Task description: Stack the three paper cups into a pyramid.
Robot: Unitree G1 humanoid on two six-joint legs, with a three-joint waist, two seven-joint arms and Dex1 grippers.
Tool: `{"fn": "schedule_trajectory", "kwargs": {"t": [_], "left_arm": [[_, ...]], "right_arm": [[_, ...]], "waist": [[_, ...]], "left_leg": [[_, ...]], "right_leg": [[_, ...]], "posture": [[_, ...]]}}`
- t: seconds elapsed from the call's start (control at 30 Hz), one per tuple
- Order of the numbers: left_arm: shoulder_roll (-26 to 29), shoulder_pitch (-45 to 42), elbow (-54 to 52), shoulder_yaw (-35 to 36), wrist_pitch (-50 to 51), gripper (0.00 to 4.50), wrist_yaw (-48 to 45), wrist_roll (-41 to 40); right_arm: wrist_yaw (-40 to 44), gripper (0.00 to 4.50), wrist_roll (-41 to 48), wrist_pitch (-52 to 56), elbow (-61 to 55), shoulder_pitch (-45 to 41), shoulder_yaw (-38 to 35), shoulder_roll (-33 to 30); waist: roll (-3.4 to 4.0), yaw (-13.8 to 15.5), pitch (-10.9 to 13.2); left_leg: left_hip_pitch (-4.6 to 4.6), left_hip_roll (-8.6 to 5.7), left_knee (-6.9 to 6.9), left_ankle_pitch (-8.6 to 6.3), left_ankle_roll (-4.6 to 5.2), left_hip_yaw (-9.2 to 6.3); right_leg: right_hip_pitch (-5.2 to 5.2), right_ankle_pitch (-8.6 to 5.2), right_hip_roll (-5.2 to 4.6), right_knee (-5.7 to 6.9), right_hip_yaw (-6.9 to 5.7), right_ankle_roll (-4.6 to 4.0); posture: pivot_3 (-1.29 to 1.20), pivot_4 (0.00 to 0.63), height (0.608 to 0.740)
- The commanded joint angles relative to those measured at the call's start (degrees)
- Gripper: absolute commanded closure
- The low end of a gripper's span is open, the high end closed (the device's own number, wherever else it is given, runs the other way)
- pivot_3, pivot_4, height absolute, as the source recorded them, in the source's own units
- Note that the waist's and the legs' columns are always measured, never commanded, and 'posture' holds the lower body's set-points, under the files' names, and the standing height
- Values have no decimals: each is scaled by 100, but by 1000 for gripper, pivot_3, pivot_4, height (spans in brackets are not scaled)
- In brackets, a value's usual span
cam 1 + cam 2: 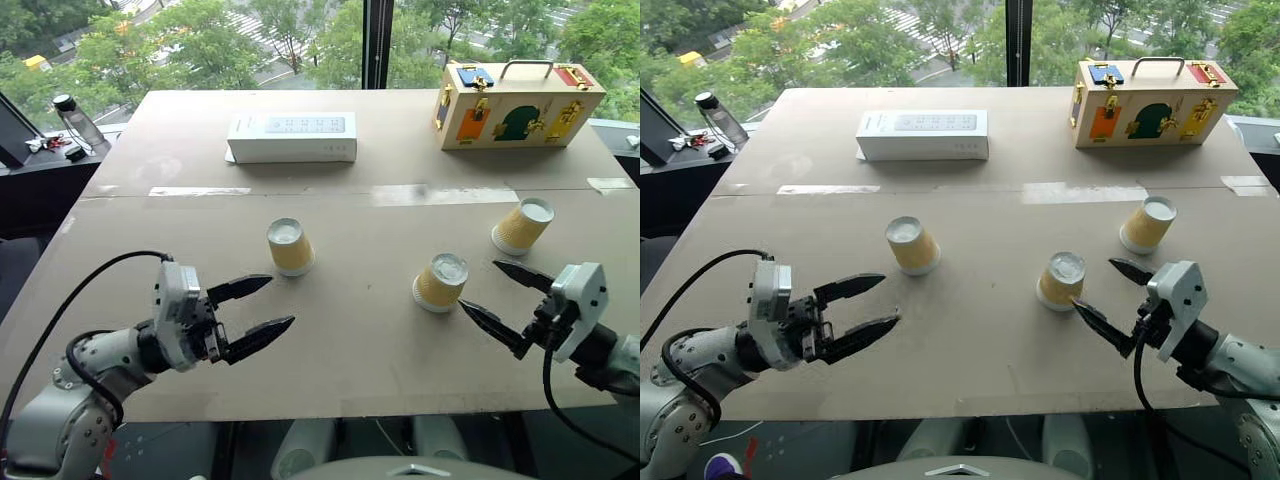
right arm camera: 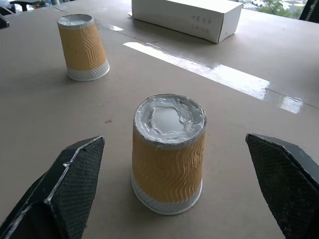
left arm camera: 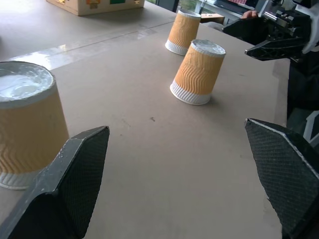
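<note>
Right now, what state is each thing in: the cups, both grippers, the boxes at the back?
Left cup: upside down, standing alone.
Middle cup: upside down, standing alone, in front of the right gripper.
Right cup: upside down, standing alone.
Left gripper: open, empty.
Right gripper: open, empty.
White box: closed, lying flat.
Wooden box: closed, latches shut.

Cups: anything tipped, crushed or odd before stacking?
Nothing stands out. All three paper cups stand upside down and apart on the table, none tipped or visibly crushed.
</note>
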Motion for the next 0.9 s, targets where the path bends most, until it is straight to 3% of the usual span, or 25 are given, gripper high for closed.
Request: {"fn": "schedule_trajectory", "kwargs": {"t": [0.03, 0.43, 0.53, 0.67, 0.9], "left_arm": [[134, 107, -258, 208, -71, 26, -480, -371], [105, 364, -470, 338, -92, 26, -511, -346], [73, 455, -514, 362, -95, 0, -451, -334], [33, 561, -579, 408, -101, 0, -370, -347], [-159, 709, -635, 416, -193, 0, -127, -260]], "right_arm": [[-408, 0, -291, 187, -100, -348, 313, 76], [-389, 0, -338, 376, 835, -1114, 744, 434], [-304, 837, -403, 241, 1022, -1198, 795, 488], [-219, 2562, -361, 142, 983, -1223, 796, 541], [-174, 2562, -310, 247, 973, -1728, 981, 632]], "waist": [[1, 5, 1], [0, -3, 1], [-1, -4, 1], [-1, -3, 1], [0, -18, 2]], "left_leg": [[-1, 0, 0, 0, 0, -1], [-2, 0, 0, 1, 0, -1], [-2, 0, 0, 1, 0, 0], [-1, 1, 0, 1, 1, -2], [0, 1, 0, 1, 0, 0]], "right_leg": [[0, 0, 0, 0, 0, 0], [-2, 1, 3, 1, 0, -2], [-2, 1, 4, 1, 0, -1], [-2, 2, 6, 2, -2, -1], [-2, 2, 7, 2, 1, -2]], "posture": [[0, 150, 740], [0, 150, 740], [0, 150, 740], [0, 150, 740], [0, 150, 740]]}}
